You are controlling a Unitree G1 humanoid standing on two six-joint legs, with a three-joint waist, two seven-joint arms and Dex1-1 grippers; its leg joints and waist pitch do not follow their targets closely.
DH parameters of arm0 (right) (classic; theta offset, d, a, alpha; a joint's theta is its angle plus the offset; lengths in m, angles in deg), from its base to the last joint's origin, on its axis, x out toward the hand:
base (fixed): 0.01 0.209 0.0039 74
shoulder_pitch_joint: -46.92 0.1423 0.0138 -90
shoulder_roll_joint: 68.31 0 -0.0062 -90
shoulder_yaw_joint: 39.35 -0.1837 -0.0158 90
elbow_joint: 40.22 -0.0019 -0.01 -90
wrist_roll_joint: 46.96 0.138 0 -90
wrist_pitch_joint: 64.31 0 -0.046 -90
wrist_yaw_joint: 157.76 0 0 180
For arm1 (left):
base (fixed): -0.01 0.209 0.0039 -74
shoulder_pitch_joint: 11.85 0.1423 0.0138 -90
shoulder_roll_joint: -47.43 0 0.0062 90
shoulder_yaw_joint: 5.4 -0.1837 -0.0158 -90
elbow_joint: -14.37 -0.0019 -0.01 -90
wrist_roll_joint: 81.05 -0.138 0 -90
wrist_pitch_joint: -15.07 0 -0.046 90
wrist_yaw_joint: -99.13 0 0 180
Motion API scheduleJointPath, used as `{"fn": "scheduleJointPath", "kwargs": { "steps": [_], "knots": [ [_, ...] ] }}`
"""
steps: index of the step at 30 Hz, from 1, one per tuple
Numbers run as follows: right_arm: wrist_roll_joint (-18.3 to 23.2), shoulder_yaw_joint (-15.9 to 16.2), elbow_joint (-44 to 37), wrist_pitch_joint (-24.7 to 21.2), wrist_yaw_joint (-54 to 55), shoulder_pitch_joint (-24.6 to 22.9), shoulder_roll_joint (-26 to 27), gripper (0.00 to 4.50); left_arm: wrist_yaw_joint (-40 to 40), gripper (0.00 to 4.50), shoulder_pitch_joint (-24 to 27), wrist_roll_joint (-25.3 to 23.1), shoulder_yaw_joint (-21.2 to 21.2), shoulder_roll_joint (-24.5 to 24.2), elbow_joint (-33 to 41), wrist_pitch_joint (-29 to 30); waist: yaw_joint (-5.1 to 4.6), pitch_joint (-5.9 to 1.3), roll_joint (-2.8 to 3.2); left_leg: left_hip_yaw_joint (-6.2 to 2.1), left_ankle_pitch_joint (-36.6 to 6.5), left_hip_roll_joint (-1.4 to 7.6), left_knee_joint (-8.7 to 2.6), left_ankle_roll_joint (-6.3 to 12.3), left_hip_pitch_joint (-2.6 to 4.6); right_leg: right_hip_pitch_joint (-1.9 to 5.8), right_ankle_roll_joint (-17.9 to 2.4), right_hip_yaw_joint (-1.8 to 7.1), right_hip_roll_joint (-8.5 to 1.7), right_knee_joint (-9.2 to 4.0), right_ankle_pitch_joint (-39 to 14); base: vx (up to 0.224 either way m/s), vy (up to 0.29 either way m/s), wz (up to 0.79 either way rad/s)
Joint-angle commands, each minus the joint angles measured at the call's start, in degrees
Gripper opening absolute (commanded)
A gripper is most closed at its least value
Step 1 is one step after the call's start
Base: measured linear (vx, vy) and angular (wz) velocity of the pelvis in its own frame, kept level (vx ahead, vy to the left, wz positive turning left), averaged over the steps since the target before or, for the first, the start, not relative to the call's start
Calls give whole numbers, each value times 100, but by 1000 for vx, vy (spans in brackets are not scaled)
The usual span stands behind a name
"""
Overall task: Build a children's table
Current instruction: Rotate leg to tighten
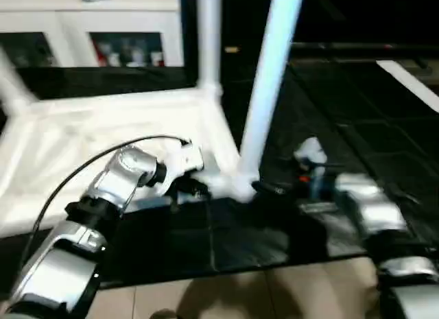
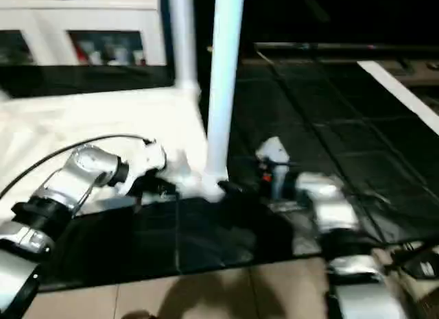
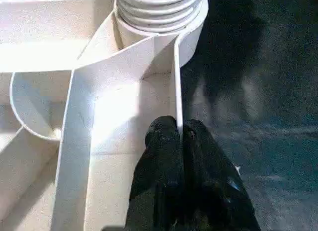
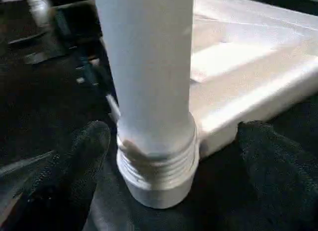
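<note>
white glass-door cabinet behind dark floor.

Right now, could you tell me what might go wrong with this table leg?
The leg shows exposed thread at its base, so it seems not fully screwed in and might tip. The right gripper is open around it, not holding. The left gripper pinches only a thin frame rib, which could slip.
</note>
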Motion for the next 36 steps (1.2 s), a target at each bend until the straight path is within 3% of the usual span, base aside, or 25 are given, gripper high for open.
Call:
{"fn": "scheduleJointPath", "kwargs": {
  "steps": [1,8,9,27,34,36],
  "knots": [
    [-143,246,-145,141,-326,-2,-119,444,386,0,-175,-78,-273,46,-9,-268,-31,-388,59,18,-799,88,-340,314,95,353,-1451,305,-380,-381,285,0,0,0],
    [-453,646,36,381,-610,177,-45,444,706,0,-222,-78,-397,68,14,-428,-17,-396,30,16,-693,84,-330,287,79,346,-1438,312,-387,-363,275,0,0,0],
    [-485,678,106,409,-620,231,-9,417,740,0,-227,-81,-414,82,18,-451,-17,-402,31,14,-639,80,-327,294,76,347,-1443,309,-384,-353,327,0,0,0],
    [-427,742,406,485,-909,411,65,282,760,0,-254,-133,-420,134,-134,-650,17,-408,36,16,-621,82,-314,339,73,341,-1435,309,-382,-344,338,0,0,0],
    [-390,723,420,421,-925,371,112,270,599,0,-271,-146,-363,167,-223,-596,25,-407,45,15,-646,84,-315,326,81,337,-1445,309,-377,-345,354,0,0,0],
    [-292,655,340,165,-736,269,215,270,312,0,-279,-46,-185,305,-300,-295,28,-400,46,19,-652,81,-316,322,83,333,-1466,311,-371,-343,355,0,0,0]
  ]
}}
